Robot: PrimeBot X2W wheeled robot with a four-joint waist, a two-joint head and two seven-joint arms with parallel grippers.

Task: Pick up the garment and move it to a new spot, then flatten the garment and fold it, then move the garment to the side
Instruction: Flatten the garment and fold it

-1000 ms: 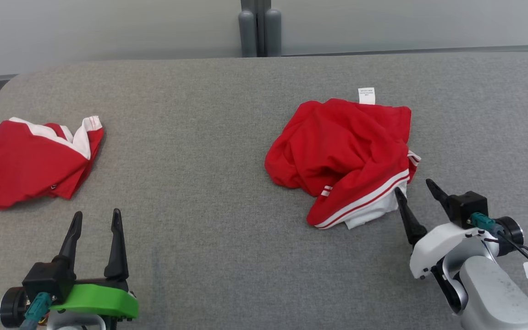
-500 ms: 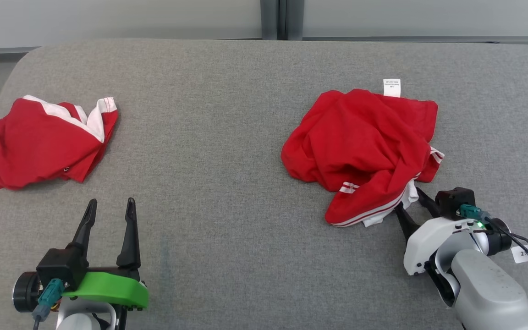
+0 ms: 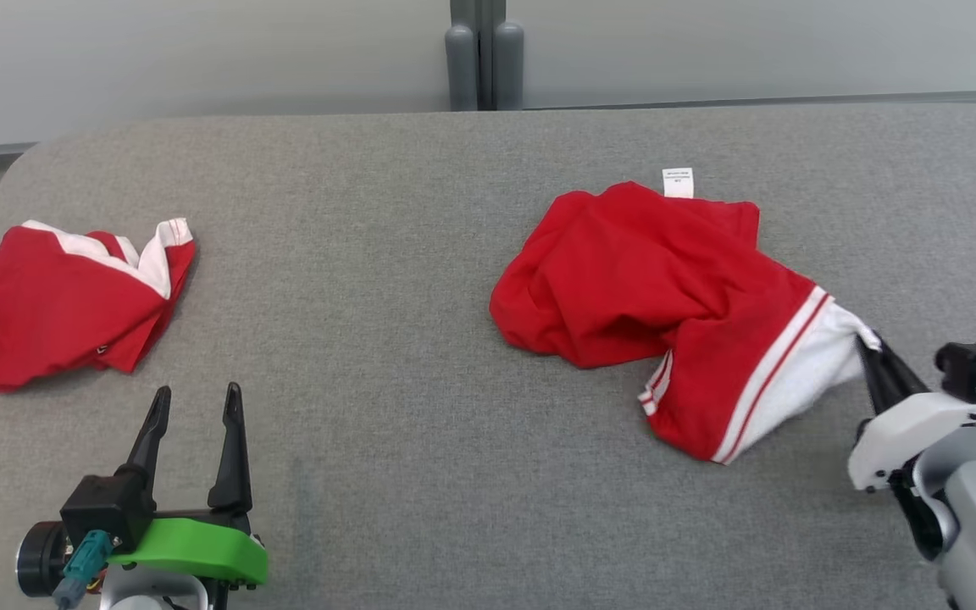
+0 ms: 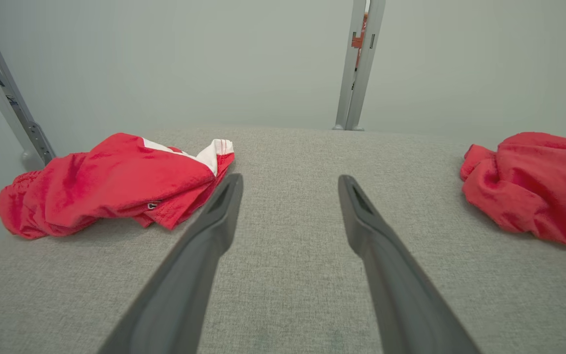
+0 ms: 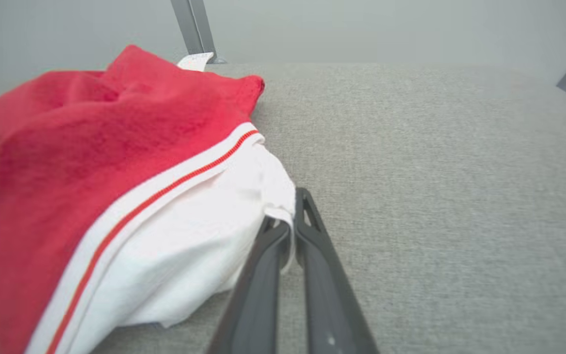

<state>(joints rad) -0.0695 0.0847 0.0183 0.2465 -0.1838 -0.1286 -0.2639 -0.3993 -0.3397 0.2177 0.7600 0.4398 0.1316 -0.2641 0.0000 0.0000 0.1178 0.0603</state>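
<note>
A crumpled red garment (image 3: 649,280) with a white panel and red-and-white stripes lies right of centre on the grey table; a white label sticks out at its far edge. My right gripper (image 3: 871,349) is shut on the white corner of that garment (image 5: 204,216), stretching it toward the right, with cloth pinched between the fingertips (image 5: 288,223). At the lower left my left gripper (image 3: 196,398) stands open above the bare table (image 4: 288,183), well away from the garment (image 4: 533,187).
A second red and white garment (image 3: 56,305) lies bunched near the table's left edge (image 4: 111,189). The grey padded table (image 3: 386,254) has a rounded far edge, with a grey post (image 3: 475,55) and a pale wall behind it.
My right gripper has shut on the garment's white corner and pulled it out to the right, stretching the cloth. The head camera has shifted. The left arm has kept its place.
</note>
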